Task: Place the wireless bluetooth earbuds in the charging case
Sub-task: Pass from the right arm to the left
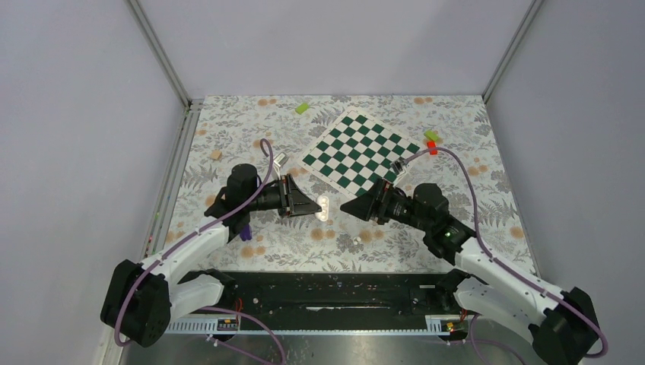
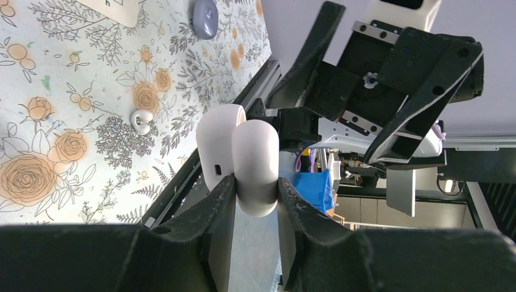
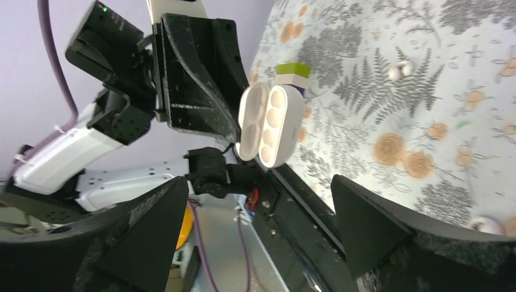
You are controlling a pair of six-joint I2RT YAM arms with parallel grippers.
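Plainly, the left hand [image 1: 310, 205] clamped the open charging case [image 3: 271, 125], cavities facing the right hand [image 1: 348, 205], whose jaws stood apart; the earbuds [image 3: 398, 70] lay on the worktop [image 1: 228, 137], nearer that right hand.

Charging case [image 2: 255, 152] bottom buried between my left tool [image 2: 255, 180] fingers. One earbud [image 3: 487, 224] half behind my right tool [image 3: 258, 182] finger. From above, earbud speck [image 1: 355, 240] too small to read.

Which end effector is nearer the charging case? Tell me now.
Left. The left end effector is clamped on the charging case; the right end effector stands open, facing it across a gap.
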